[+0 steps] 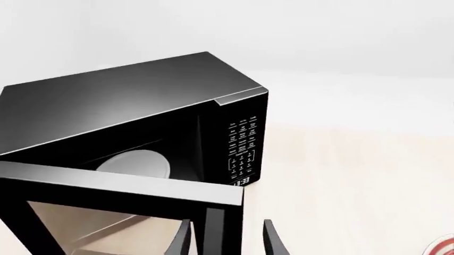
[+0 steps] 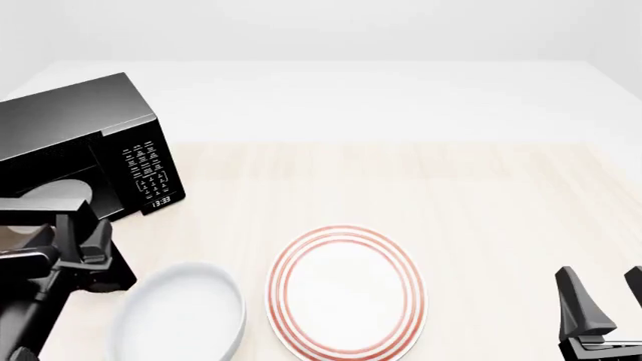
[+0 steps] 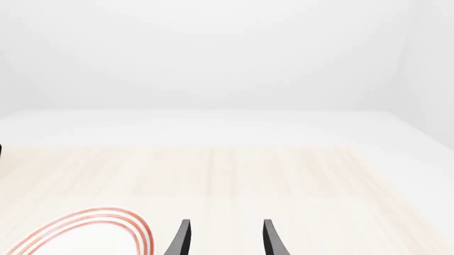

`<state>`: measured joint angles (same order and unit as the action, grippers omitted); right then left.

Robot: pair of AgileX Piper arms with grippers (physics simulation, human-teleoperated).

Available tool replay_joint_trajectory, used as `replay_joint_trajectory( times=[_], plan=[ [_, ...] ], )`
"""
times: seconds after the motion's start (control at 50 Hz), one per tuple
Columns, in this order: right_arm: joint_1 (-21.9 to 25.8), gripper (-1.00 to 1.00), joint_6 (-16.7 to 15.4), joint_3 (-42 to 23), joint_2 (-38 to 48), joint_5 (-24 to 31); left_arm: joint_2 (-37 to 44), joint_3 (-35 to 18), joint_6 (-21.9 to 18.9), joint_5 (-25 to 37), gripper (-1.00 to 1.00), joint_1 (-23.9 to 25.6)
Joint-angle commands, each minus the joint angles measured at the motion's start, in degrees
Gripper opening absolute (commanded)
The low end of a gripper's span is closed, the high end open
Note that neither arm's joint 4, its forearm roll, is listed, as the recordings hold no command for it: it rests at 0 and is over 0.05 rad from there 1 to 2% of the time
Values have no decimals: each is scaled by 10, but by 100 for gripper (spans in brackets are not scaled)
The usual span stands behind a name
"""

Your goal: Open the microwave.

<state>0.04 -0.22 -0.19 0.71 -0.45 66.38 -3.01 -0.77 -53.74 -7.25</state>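
The microwave [image 2: 71, 135] is a glossy black box at the table's far left, with its keypad and display [image 2: 149, 174] facing front. It also shows in the left wrist view [image 1: 135, 101]. Its glass door [image 1: 106, 223] is swung out part way, and a white turntable [image 1: 135, 162] shows inside. My left gripper [image 1: 227, 224] is open, its fingers either side of the door's free edge and vertical handle [image 1: 215, 231]. In the front view it [image 2: 89, 252] sits at the swung-out door [image 2: 45, 204]. My right gripper [image 2: 605, 289] is open and empty at the front right, and shows in its own wrist view [image 3: 227, 226].
A white bowl [image 2: 180, 316] sits at the front left, close to my left arm. A white plate with red rings [image 2: 346, 293] lies at the front middle, and also shows in the right wrist view [image 3: 85, 234]. Bare wooden table [image 2: 482, 210] lies to the right.
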Motion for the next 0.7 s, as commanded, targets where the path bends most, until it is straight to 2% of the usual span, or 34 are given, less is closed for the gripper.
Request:
replay_joint_trajectory(
  times=[0.02,0.1,0.24,0.48,0.7],
  plan=[
    [0,100,0,0,0,0,-12,-2,4,-13,100,-1],
    [0,100,0,0,0,0,-9,1,5,-18,100,-4],
    [0,100,0,0,0,0,-43,-5,2,19,100,-1],
    [0,100,0,0,0,0,-147,-1,-8,113,100,-7],
    [0,100,0,0,0,0,-265,-6,-14,226,100,-11]
  ],
)
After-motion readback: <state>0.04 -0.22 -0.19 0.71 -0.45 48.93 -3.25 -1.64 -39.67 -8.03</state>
